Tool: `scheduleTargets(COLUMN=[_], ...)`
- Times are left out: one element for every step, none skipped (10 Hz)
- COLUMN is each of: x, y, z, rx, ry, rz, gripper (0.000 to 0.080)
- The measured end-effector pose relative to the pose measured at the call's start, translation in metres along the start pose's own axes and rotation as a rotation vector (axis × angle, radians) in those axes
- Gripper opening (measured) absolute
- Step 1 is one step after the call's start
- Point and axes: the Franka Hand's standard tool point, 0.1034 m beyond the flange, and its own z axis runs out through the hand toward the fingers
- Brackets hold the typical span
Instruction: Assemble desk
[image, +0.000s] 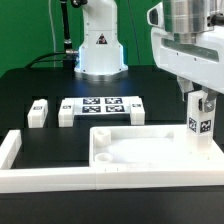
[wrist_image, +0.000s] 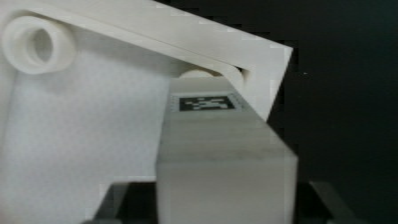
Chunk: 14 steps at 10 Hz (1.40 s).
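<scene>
Three loose legs (image: 38, 113) lie on the black table (image: 30, 85) toward the exterior view's left, one alone and two flanking the marker board (image: 101, 105). Right of them, nearer the front, the tray-like tabletop (image: 125, 148) rests rim-up just inside the white border bars (image: 60, 180). At its right end the gripper (image: 200, 108) is clamped on a fourth leg (image: 201, 122), held upright. In the wrist view this tagged leg reaches a corner socket (wrist_image: 206, 72), though I cannot tell whether it is seated, and the black table shows behind.
</scene>
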Motion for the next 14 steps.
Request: scheduleTargets(x=[0.0,-0.001,-0.003,-0.007,-0.01,-0.009,-0.009,-0.009,-0.008,-0.007,-0.011,-0.015,-0.015,-0.015], y=[0.0,0.0,0.001,0.001,0.002,0.002,0.003,0.003,0.003,0.0,0.001,0.0,0.001,0.001], z=[0.001,0.001,0.001,0.002,0.003,0.004,0.004,0.005,0.005,0.006,0.008,0.009,0.009,0.009], rx=[-0.001,-0.001,-0.018,-0.027,-0.024,-0.026,-0.028,-0.03,-0.031,-0.009,-0.016,-0.015,-0.014,-0.015], ry=[0.0,0.0,0.018,0.029,0.031,0.03,0.029,0.028,0.027,0.043,0.042,0.039,0.037,0.037], rz=[-0.036,-0.041,-0.253,-0.445,-0.515,-0.585,-0.649,-0.741,-0.812,-0.942,-1.048,-1.06,-1.043,-1.04], gripper=[0.0446,0.058,0.058,0.0635,0.0635,0.0647,0.0649,0.0649,0.0649,0.0649,0.0649,0.0649,0.0623,0.0623])
